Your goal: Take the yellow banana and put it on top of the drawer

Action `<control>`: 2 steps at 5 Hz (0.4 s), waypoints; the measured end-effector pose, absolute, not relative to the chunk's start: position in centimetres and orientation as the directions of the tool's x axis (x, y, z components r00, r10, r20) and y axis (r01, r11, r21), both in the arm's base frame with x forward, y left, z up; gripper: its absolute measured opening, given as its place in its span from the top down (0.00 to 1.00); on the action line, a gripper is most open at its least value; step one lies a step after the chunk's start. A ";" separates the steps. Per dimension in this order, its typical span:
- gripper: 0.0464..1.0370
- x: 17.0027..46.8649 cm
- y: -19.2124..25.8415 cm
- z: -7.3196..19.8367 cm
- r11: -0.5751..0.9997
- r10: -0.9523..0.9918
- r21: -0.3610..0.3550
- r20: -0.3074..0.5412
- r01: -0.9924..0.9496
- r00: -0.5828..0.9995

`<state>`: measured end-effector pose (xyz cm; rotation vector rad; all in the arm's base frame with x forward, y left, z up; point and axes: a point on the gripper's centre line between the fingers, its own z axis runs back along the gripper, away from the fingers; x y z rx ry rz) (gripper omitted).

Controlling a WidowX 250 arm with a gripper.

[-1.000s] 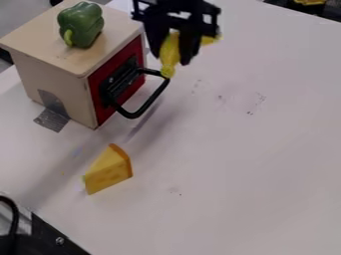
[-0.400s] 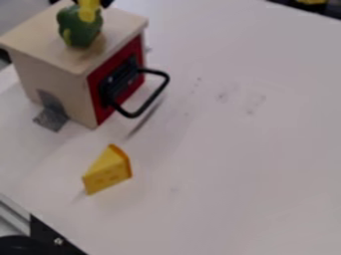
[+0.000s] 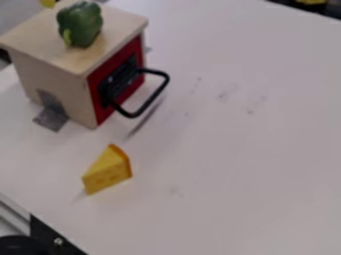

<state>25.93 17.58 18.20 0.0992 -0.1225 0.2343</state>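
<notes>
The camera view takes in the white worktop [image 3: 226, 164], with the drawer [image 3: 63, 79] standing towards its upper left, the black handle [image 3: 154, 97] jutting out from the red front. The green pepper [image 3: 80, 25] sits on the drawer's top and the cheese wedge [image 3: 108, 172] lies in front, well apart. The smallest patch, a yellow bit at the top edge beyond the drawer's far left corner, is probably the banana [image 3: 48, 3]; whether it touches the wood I cannot tell. Nor can I tell how far open the claw is or whether it holds anything. Placing it looks like the step: bring the banana over bare wood beside the pepper, lower it level, release gently, then lift straight up.
</notes>
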 end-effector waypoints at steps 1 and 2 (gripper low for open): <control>0.51 25.4 19.7 17.0 0.963 0.244 0.091 0.118 -0.255 0.963; 0.51 24.8 21.1 15.7 0.957 0.273 0.077 0.092 -0.281 0.957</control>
